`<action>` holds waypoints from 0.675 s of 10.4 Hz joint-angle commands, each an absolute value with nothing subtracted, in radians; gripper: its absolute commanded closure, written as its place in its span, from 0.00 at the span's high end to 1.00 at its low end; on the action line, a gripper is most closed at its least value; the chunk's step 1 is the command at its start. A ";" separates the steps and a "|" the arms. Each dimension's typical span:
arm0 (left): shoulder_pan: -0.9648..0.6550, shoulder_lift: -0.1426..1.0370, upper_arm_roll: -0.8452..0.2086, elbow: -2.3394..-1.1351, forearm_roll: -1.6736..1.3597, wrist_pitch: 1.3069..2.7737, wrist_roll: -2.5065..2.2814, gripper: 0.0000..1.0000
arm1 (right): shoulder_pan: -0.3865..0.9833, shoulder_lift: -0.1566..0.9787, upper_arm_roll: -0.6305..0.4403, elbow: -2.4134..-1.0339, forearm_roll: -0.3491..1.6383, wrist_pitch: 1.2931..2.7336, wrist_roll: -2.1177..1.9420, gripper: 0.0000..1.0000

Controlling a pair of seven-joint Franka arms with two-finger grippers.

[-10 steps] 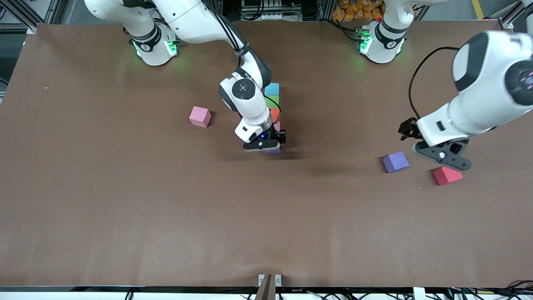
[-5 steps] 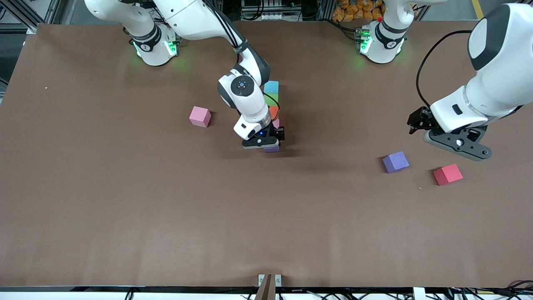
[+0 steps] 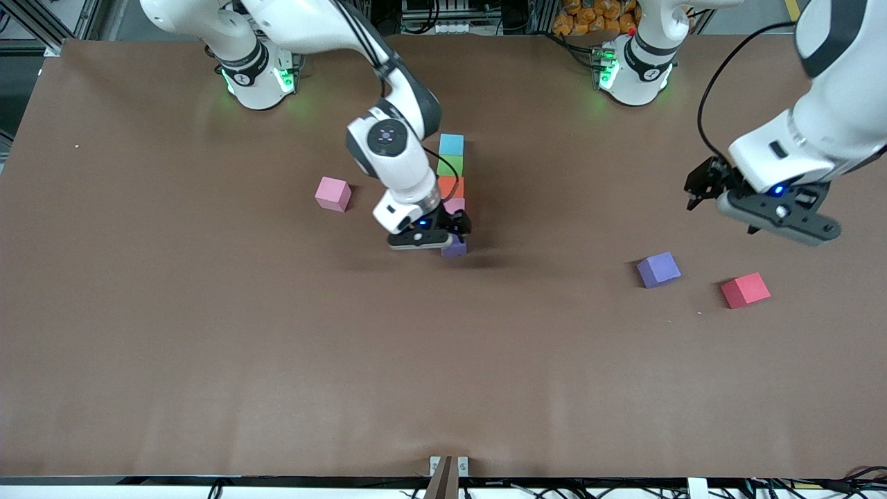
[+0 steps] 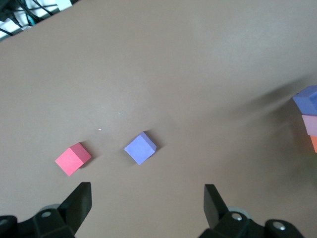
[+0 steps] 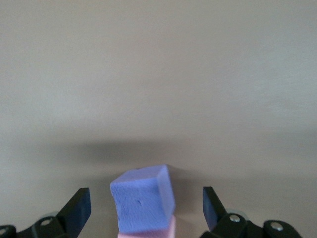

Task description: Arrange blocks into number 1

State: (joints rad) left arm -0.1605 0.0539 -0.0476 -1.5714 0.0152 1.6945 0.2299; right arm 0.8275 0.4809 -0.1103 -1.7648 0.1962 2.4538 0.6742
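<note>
Block column at mid-table, toward the base edge; both grippers open, nothing held.
Right gripper is spread over the purple block, which ends the column: blue block, green block, orange block, pink block. Left gripper is up near the left arm's end, over bare table above the loose purple block and red block. A spare pink block is seen beside the column, toward the right arm's end.
</note>
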 commanded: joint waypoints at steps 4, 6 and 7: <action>-0.143 -0.074 -0.054 -1.580 -0.048 1.645 -0.083 1.00 | 0.476 0.272 -0.015 -1.597 -0.020 1.888 0.248 1.00; -0.144 -0.087 -0.045 -1.578 -0.041 1.614 -0.117 1.00 | 0.344 0.182 -0.015 -1.600 -0.020 1.827 0.137 1.00; -0.144 -0.090 -0.041 -1.580 -0.040 1.602 -0.115 1.00 | 0.265 0.135 -0.012 -1.601 -0.020 1.777 0.130 1.00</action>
